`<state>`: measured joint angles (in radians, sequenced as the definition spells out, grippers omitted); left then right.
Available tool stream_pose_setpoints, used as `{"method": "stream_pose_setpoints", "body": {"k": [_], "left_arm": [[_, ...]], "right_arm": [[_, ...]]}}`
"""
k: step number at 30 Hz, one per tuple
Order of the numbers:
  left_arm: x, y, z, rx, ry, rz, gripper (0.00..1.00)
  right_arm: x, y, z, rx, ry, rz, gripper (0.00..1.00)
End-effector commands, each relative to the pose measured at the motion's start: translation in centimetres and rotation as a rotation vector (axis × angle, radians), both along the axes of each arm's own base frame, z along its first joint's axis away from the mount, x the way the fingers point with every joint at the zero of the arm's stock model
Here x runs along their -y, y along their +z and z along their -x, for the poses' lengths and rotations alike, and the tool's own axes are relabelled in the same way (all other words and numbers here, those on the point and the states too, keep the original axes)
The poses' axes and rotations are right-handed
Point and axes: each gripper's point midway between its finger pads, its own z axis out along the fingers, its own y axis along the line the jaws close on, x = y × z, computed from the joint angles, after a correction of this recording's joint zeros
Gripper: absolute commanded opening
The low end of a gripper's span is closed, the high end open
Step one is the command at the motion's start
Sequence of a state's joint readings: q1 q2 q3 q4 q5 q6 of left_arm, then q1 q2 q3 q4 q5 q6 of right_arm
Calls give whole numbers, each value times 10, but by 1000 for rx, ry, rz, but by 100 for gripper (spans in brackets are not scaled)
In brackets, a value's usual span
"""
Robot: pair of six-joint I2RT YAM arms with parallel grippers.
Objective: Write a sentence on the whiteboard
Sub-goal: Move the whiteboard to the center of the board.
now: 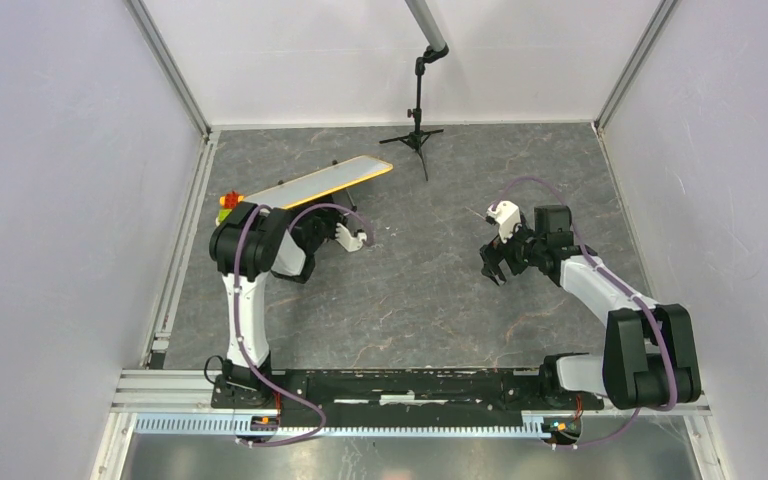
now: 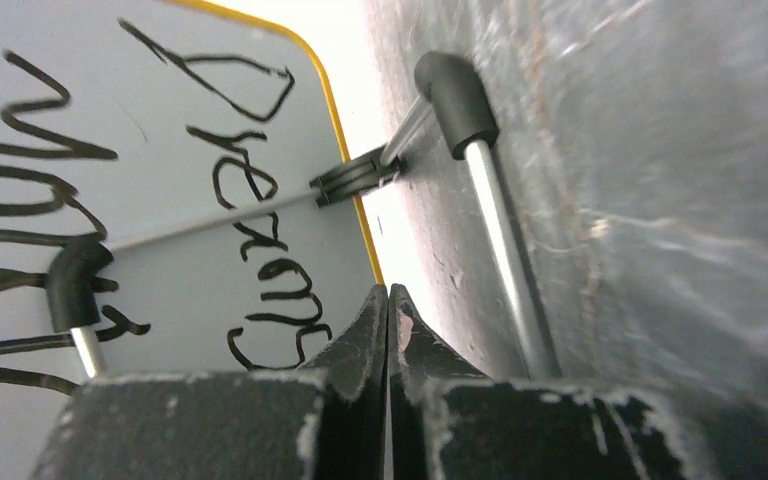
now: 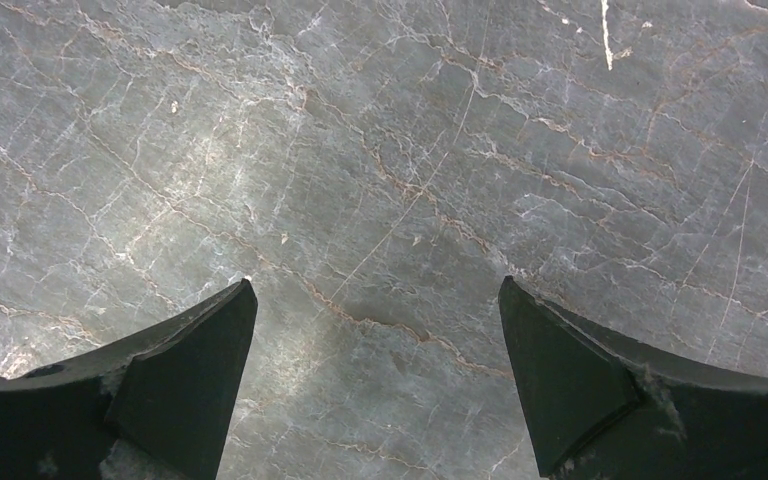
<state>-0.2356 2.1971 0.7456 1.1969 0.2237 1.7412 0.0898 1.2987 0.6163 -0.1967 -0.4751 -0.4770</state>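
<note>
The whiteboard (image 1: 320,180) stands tilted at the back left of the table, white with a yellow-orange rim (image 2: 345,150). A black clip (image 2: 355,178) on the rim joins a wire leg with a black rubber cap (image 2: 455,90). The sentence (image 2: 255,200), black handwritten script in rows, covers the board's face; one word looks like "Dream". My left gripper (image 2: 388,290) (image 1: 358,239) is shut, its tips right at the board's rim, and nothing shows between them. My right gripper (image 3: 375,284) (image 1: 495,262) is open over bare table at the right, far from the board.
A small orange and green object (image 1: 228,205) lies by the board's left end. A black tripod stand (image 1: 418,135) rises at the back middle. Grey walls enclose the marbled table (image 1: 420,300) on three sides. A metal rail (image 1: 410,385) carries both arm bases.
</note>
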Motion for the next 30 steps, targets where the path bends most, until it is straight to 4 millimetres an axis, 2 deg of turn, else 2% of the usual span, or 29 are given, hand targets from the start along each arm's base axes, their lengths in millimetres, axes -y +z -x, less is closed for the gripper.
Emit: {"method": "stream_pose_setpoints", "body": {"k": [1,8,17,21,27,30], "left_arm": [[16,-44,45,-112,-58,-81,2],[6,-5,47,-80,7,-51,2],[-9,25,38,71,107,-66,2],[-3,32,41,95,101,-76,2],[6,60,36,175,146,-72,2],[13,66,42,179,131,-74,2]], "right_arm": [[-5,22,-11,73,22,-24,97],[-7,23,-10,72,31,-34,97],[-9,25,-9,69,40,-46,98],[-9,26,-9,71,41,-47,97],[-10,26,-8,67,42,-49,97],[-10,26,-8,68,45,-51,97]]}}
